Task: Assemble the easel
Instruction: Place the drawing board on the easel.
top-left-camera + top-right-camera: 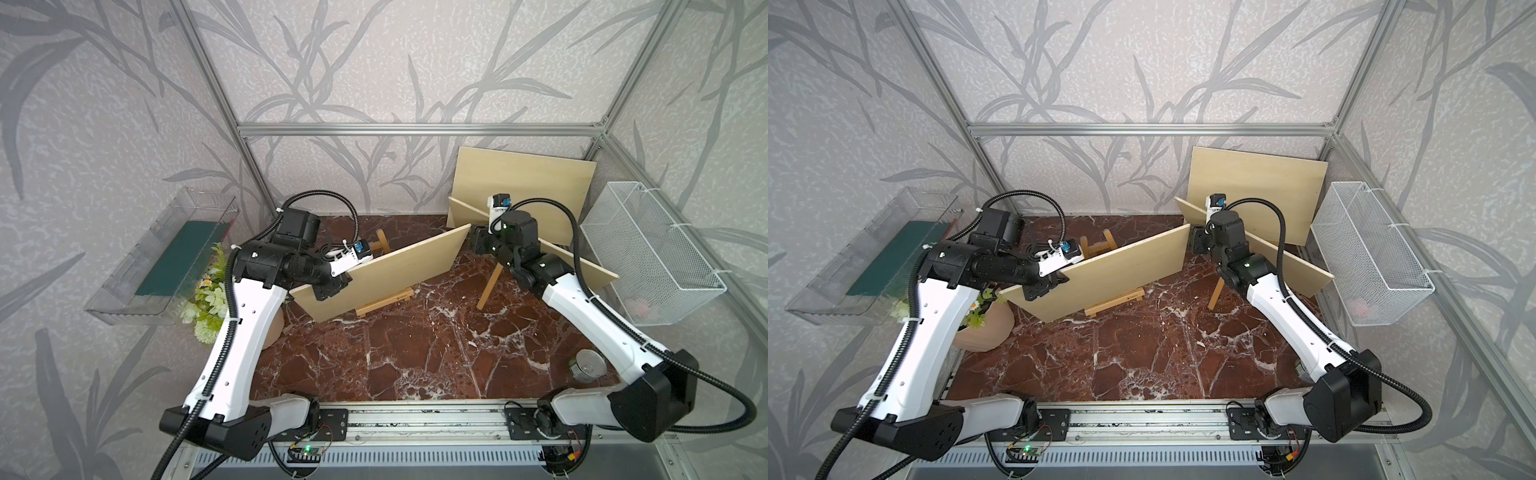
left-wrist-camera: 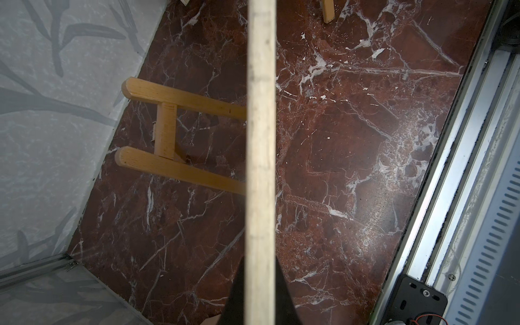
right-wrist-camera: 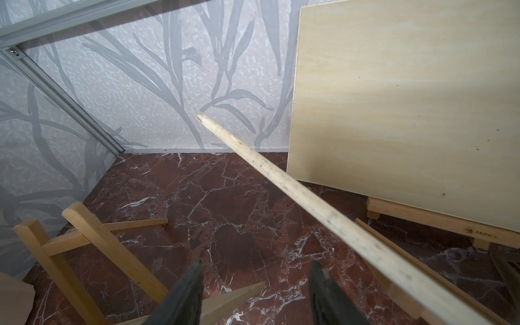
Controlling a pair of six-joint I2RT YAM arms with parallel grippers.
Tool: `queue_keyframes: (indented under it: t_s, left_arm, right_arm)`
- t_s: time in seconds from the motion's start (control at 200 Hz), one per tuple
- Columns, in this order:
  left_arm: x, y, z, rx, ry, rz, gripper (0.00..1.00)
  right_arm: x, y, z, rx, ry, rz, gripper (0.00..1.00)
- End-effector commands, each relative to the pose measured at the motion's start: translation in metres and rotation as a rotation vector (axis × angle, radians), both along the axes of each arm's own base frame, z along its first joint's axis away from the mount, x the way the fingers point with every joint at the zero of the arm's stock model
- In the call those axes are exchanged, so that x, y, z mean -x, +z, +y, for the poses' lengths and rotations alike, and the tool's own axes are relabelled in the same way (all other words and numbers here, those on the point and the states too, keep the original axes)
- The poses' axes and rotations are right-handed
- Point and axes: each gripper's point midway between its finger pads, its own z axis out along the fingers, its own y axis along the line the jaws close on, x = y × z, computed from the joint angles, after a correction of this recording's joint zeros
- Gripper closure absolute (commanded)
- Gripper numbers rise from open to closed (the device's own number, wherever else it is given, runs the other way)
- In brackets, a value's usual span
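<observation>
The step in hand looks like seating the plywood board (image 1: 386, 274) on the easel (image 2: 168, 129). The left gripper (image 2: 260, 261) has its fingers (image 2: 236, 298) pinching the board's upper edge near one end. The board stands on edge, slanting across the middle of the desk (image 1: 415, 365), directly in front of the easel's uprights. The easel's ledge (image 1: 386, 300) peeks out under the board's lower edge in both top views. The right gripper (image 3: 256, 267) hangs near the board's far end, fingers spread with nothing between them. The edge of a second board (image 3: 281, 174) runs just beside one of its fingers.

Next, I judge, the board needs lowering onto the ledge and tipping back against the uprights, perhaps with the right fingers steadying the free end.

Whether the lower edge already rests on the ledge cannot be told, because the board itself hides the contact along with most of the easel. The right arm covers only part of the easel under the second board. A third board (image 1: 523, 187) leans at the back.
</observation>
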Motion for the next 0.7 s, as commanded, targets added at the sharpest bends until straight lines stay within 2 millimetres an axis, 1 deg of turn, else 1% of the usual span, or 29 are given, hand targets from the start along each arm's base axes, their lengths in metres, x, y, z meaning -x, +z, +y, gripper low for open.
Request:
queue_keyframes:
  t_s: [0.0,0.1,0.15,0.29,0.53,0.63,0.685,0.69,0.695]
  left_arm:
    - [-0.017,0.038,-0.019,0.093,-0.085,-0.199,0.95]
    - [-0.021,0.040,-0.019,0.095,-0.066,-0.215,0.86]
    - [-0.023,0.041,-0.019,0.096,-0.063,-0.223,0.83]
    - [-0.024,0.042,-0.018,0.098,-0.058,-0.229,0.80]
    - [-0.025,0.041,-0.018,0.102,-0.048,-0.224,0.79]
    - [-0.032,0.039,-0.014,0.074,-0.031,-0.243,0.78]
    - [-0.037,0.038,-0.011,0.054,-0.013,-0.261,0.75]
    - [-0.038,0.038,-0.011,0.055,-0.013,-0.263,0.72]
    - [-0.038,0.038,-0.010,0.052,-0.011,-0.264,0.71]
  right_arm:
    - [0.001,0.021,0.012,-0.056,0.048,-0.028,0.41]
    - [0.002,0.024,0.013,-0.063,0.055,-0.028,0.41]
    - [0.003,0.026,0.014,-0.066,0.058,-0.031,0.41]
    - [0.005,0.031,0.017,-0.072,0.078,-0.034,0.41]
    - [0.009,0.038,0.020,-0.090,0.100,-0.044,0.41]
    - [0.011,0.042,0.025,-0.098,0.131,-0.047,0.41]
    - [0.012,0.044,0.029,-0.099,0.156,-0.051,0.41]
    - [0.012,0.044,0.030,-0.099,0.158,-0.051,0.41]
    - [0.012,0.044,0.030,-0.098,0.160,-0.050,0.41]
